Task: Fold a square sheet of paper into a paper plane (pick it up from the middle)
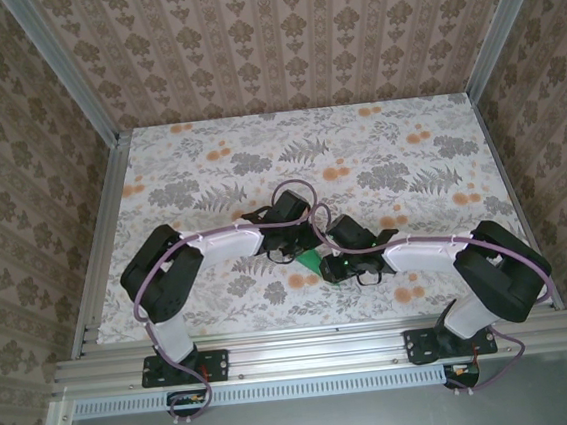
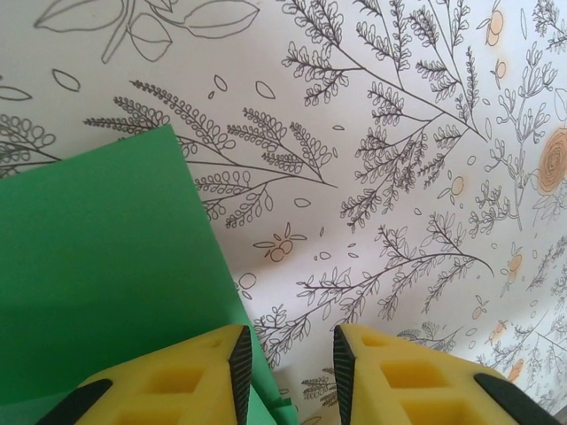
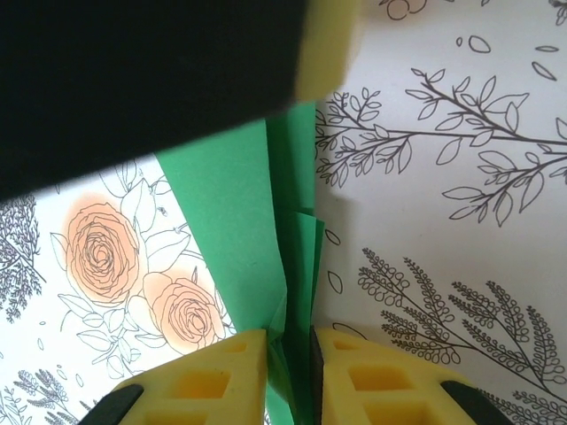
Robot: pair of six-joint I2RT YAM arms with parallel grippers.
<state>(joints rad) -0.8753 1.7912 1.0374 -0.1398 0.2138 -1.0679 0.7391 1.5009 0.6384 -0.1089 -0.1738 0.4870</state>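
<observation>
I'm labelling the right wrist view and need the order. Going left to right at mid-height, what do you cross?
orange rose prints → green paper → black leafy sprig prints

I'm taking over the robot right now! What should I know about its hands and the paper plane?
Left gripper: jaws apart, low over the table; the green paper lies beside it, seemingly not gripped.
Right gripper: jaws pinched on a raised fold of the paper.
Paper: mid-table, between both grippers, already creased into layers.
Left to do: the remaining folds; no plane shape yet.
</observation>
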